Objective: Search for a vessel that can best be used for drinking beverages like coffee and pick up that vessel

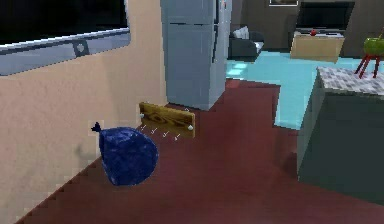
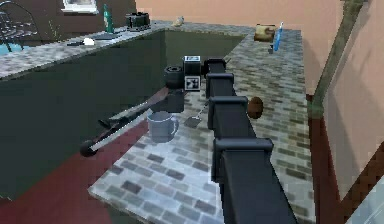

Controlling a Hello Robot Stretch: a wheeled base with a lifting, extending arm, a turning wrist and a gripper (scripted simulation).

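Pale grey cylindrical mug (image 2: pixel 162 125) stands upright on the speckled grey stone counter (image 2: pixel 150 175) in the arm side view, its loop handle turned toward my dark square arm (image 2: pixel 238 145). I judge it stiff, light if empty, smooth enough to slip and likely to chip if dropped. The best hold looks to be across the straight wall below the rim, clear of the handle. My gripper (image 2: pixel 105 132) shows close to it, thin fingers slanting toward the counter's edge. Whether it is over, beside or touching the mug, how the fingers are set, and whether it holds anything, I cannot tell. Past the arm lie a small brown round object (image 2: pixel 255 103) and, well apart, a thin blue item (image 2: pixel 279 38). Ahead, a blue knotted sack (image 1: pixel 127 155) slumps on the dark red floor (image 1: pixel 230 170).
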